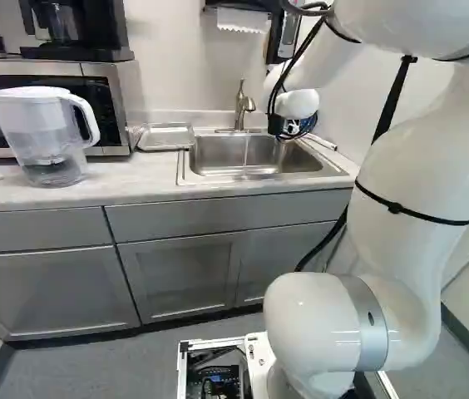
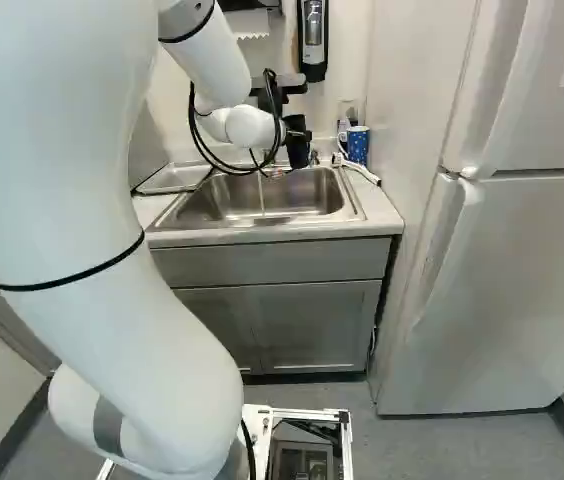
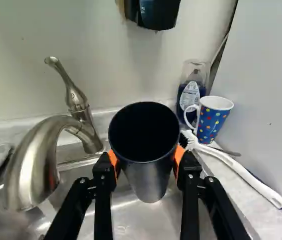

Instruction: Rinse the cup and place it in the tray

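Note:
In the right base view my gripper (image 2: 284, 102) is over the sink (image 2: 224, 212), with the dark cup (image 2: 299, 150) at its end. The wrist view shows the gripper (image 3: 145, 159) shut on the cup (image 3: 148, 177), an orange pad against each side and the cup's dark open mouth facing the camera. Beside the cup, separate from it, stands the curved faucet (image 3: 38, 150). A thin pale line like running water drops below the faucet in the right base view. The metal tray (image 1: 168, 136) lies on the counter beside the sink in the left base view.
Near the sink's corner stand a blue dotted mug (image 3: 213, 120) and a soap bottle (image 3: 190, 95); a white brush (image 3: 241, 176) lies by them. A pitcher (image 1: 39, 133) and microwave (image 1: 110, 87) stand beyond the tray. A fridge (image 2: 512, 280) is at the right.

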